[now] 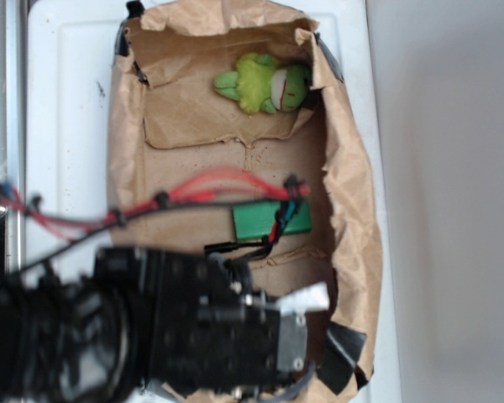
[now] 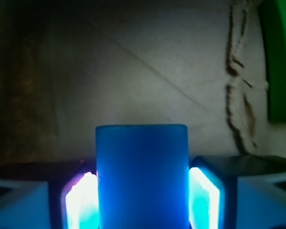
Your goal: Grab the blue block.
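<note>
— While clamped from both sides, where sits the blue block?
— Squarely between the jaws of the gripper, upright in the wrist view, flat top edge level, both glowing pads pressed against its flanks. Gripped, not loose.

— And beneath it?
— Brown paper liner, creased on a diagonal, with a ragged torn seam running down the right.

— Anything beside that seam?
— Green block, just a strip of it at the right edge of the wrist view. Apart from the blue one, not touching.

— From the exterior camera?
— Black arm filling the lower left, blurred; blue block itself hidden under the gripper head. Red and black cables strung across the middle, crossing over the green block, which lies flat on the liner.

— Farther out?
— Green plush toy lying near the far end of the paper-lined tray, well apart from both blocks. Paper walls crumpled and folded up along the sides, black tape at the near right corner. White desk underneath all of it.
</note>
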Controlling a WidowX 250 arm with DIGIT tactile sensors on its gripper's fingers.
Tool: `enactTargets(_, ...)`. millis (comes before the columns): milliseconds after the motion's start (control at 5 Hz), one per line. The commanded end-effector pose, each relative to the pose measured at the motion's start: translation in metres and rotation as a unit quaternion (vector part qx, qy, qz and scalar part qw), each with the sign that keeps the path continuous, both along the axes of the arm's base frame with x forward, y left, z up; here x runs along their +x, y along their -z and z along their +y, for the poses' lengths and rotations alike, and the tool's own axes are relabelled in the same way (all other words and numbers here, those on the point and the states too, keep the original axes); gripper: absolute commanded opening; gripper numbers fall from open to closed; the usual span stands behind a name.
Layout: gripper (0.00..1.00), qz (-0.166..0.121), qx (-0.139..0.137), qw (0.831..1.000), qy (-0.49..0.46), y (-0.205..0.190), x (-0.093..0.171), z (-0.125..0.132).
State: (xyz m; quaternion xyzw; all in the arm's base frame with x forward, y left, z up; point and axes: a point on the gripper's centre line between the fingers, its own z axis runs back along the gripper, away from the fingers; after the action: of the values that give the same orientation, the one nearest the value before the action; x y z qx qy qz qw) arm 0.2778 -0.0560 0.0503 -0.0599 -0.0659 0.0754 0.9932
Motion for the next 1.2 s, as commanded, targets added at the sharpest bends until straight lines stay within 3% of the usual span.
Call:
enactTargets(0,0.00,-0.052,-0.017,0.996,-0.077,-0.053,0.019,0.068)
enactTargets(400,0.00,-0.042,-0.008,0.998,-0.042,-0.086,0.019,0.069)
enactTargets(1000,0.00,-0.075,0.005,0.997,0.014,-0.118,0.001,0.050)
